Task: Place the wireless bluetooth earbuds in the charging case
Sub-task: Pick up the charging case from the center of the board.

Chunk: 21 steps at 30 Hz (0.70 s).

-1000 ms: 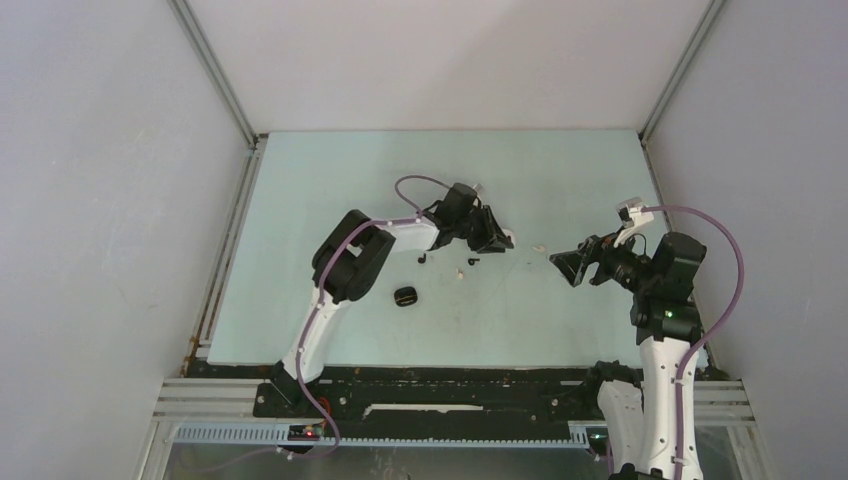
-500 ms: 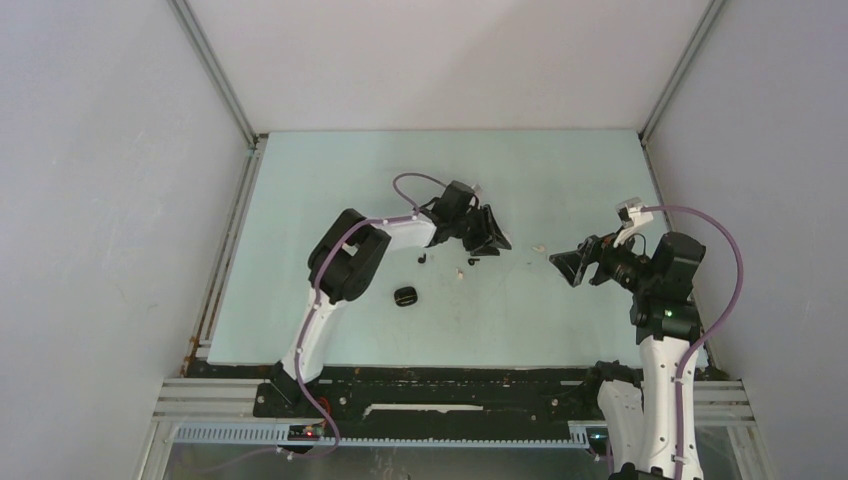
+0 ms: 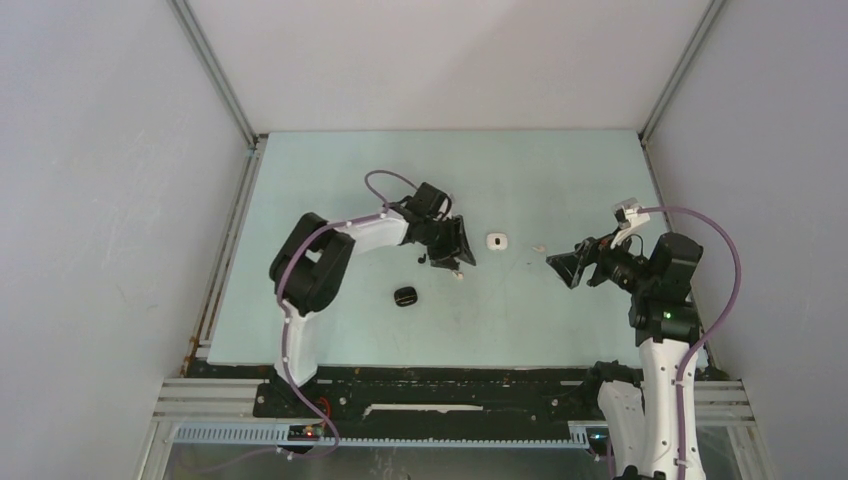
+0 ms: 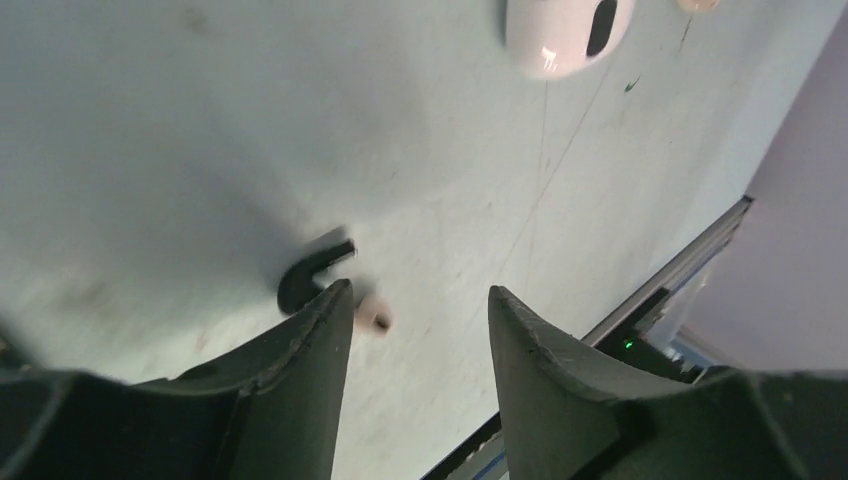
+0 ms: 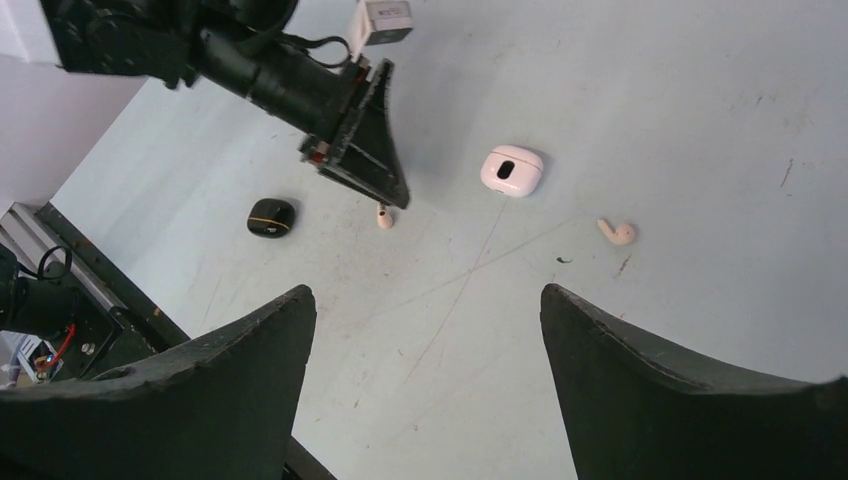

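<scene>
A white charging case (image 3: 495, 241) (image 4: 565, 30) (image 5: 512, 170) lies on the table, a dark opening on its top. My left gripper (image 3: 460, 256) (image 4: 420, 300) hovers open just left of it, holding nothing. A black earbud (image 4: 310, 275) and a beige earbud (image 4: 375, 318) (image 5: 385, 217) lie by its left fingertip. Another beige earbud (image 3: 540, 246) (image 5: 617, 233) rests right of the case. My right gripper (image 3: 560, 266) (image 5: 425, 300) stands open and empty, raised above the table to the right of these.
A black charging case (image 3: 405, 296) (image 5: 271, 216) sits shut nearer the front, left of centre. The table's black front rail (image 3: 450, 380) runs along the near edge. Grey walls close in the left, right and back sides.
My left gripper has opened and swung left, off the spot where the white case now lies uncovered. The right arm has stayed put.
</scene>
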Tool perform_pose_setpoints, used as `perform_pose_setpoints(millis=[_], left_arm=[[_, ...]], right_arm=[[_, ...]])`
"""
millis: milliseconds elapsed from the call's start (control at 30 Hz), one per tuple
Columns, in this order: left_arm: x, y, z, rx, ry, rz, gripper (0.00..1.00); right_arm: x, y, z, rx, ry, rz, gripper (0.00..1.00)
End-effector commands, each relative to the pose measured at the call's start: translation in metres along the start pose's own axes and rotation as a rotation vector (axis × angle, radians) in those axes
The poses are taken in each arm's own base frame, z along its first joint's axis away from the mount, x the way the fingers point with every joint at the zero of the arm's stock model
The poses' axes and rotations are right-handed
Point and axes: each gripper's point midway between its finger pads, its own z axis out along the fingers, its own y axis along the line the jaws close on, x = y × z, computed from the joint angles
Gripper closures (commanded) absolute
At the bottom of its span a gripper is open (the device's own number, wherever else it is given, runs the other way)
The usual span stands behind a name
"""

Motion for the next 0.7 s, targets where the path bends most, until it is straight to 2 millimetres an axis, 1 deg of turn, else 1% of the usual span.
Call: perform_pose_setpoints(millis=[0,67,100,167,233,300,367,467,567,600,667], left_arm=[[-0.014,-0.001,-0.083,-0.119,-0.064,0.246,0.44],[-0.034,0.014,-0.122,-0.278,-0.149,0.336,0.43],[-0.045,0.025,-0.142,-0.371,-0.203,0.374,0.42],[-0.062,0.045,-0.180,-0.530,-0.295,0.447,0.39],[-0.073,0.070,-0.207,-0.694,-0.332,0.503,0.37],[-0.076,0.091,-0.226,-0.814,-0.326,0.541,0.34],[-0.077,0.106,-0.234,-0.875,-0.287,0.594,0.32],[-0.075,0.126,-0.237,-0.915,-0.209,0.700,0.32],[-0.077,0.139,-0.237,-0.868,-0.152,0.742,0.32],[-0.081,0.145,-0.240,-0.854,-0.140,0.743,0.33],[-0.086,0.151,-0.239,-0.811,-0.116,0.743,0.34]], right_arm=[[-0.010,0.006,-0.002,-0.012,-0.039,-0.064,0.14],[-0.010,0.007,-0.002,-0.014,-0.041,-0.072,0.14],[-0.010,0.008,-0.002,-0.017,-0.041,-0.075,0.14],[-0.010,0.009,-0.003,-0.020,-0.041,-0.080,0.14],[-0.010,0.010,-0.003,-0.021,-0.040,-0.081,0.14],[-0.009,0.010,-0.003,-0.024,-0.038,-0.086,0.14],[-0.009,0.010,-0.003,-0.024,-0.037,-0.089,0.13],[-0.009,0.011,-0.003,-0.025,-0.037,-0.093,0.13],[-0.008,0.012,-0.003,-0.030,-0.035,-0.096,0.13],[-0.007,0.013,-0.002,-0.033,-0.031,-0.098,0.13],[-0.005,0.015,-0.001,-0.040,-0.021,-0.096,0.13]])
